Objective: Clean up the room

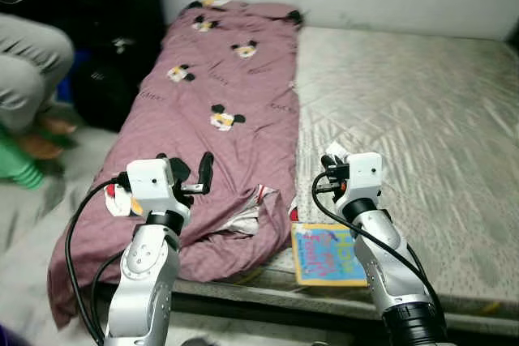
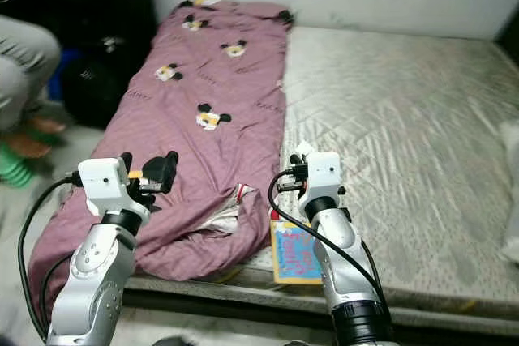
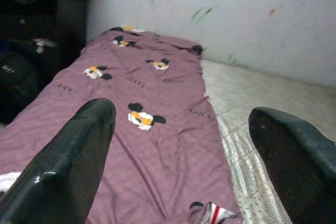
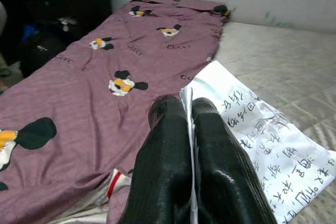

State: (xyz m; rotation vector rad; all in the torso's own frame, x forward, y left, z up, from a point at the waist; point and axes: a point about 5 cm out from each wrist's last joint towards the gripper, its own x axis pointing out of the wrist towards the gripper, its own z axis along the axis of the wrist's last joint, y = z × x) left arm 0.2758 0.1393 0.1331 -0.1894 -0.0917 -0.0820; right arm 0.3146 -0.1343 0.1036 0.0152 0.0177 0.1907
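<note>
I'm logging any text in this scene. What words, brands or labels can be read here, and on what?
"GUCCI": repeated print on the purple blanket.
Handwriting on the paper pinched in the right end effector: too blurred to read.
Lettering on the blue book at the mattress edge: too blurred to read.
Nothing else legible.

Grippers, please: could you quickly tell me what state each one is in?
Left gripper: open, holding nothing.
Right gripper: closed on a handwritten paper.
</note>
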